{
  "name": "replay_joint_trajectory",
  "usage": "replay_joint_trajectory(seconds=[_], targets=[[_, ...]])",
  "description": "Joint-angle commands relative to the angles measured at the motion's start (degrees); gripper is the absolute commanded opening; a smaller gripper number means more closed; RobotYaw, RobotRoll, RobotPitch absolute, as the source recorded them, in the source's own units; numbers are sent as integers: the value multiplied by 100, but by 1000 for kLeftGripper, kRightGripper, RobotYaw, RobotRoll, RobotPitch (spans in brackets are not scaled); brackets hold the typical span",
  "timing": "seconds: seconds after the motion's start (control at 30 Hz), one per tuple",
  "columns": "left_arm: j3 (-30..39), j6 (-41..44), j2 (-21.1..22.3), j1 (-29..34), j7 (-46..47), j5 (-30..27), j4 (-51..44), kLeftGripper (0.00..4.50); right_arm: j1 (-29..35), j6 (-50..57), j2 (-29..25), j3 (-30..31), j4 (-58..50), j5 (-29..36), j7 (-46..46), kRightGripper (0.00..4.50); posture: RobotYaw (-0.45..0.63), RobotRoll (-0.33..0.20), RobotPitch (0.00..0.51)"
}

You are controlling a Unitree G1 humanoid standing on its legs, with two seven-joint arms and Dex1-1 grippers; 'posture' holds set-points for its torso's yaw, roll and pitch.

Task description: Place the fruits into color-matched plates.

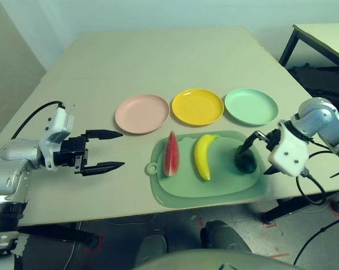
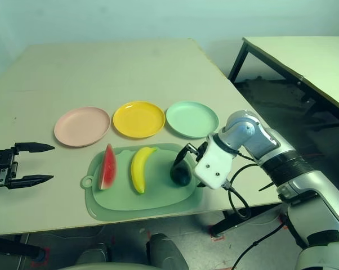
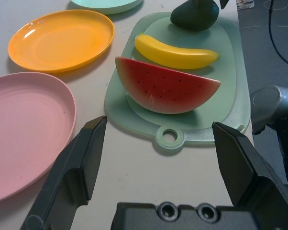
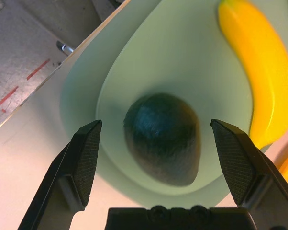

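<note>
My right gripper (image 4: 156, 155) hangs over the avocado (image 4: 163, 138) with its fingers spread wide — the dark fruit sits between them, untouched as far as I can see. The avocado lies at the right end of the green cutting mat (image 1: 214, 188), with the banana (image 1: 205, 154) in the middle of the mat and the watermelon wedge (image 1: 171, 153) toward the mat's left end. All three fruits are apart from one another.

My left gripper (image 1: 103, 151) is released too, fingers apart and pointing across the bare table (image 1: 158, 62) toward the mat's small handle — it holds nothing.

Beyond the mat stand the three plates in a row: the pink plate (image 1: 142, 113) on the left, the yellow plate (image 1: 197, 106) in the middle, the mint green plate (image 1: 251, 106) on the right.
</note>
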Motion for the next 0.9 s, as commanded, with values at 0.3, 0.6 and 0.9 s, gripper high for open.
replay_joint_trajectory(seconds=[0.3,0.6,0.9], targets=[[157,198,69,91,146,-117,-405,4468,-103,-410,446,-175,636,-968,-194,4500,-112,0,27],[202,186,89,138,192,-69,-442,4468,-45,-213,488,-199,603,-898,-69,4500,-106,0,31],[125,191,79,128,179,-15,-395,4500,40,193,558,-257,310,-853,-22,3024,-107,0,35]])
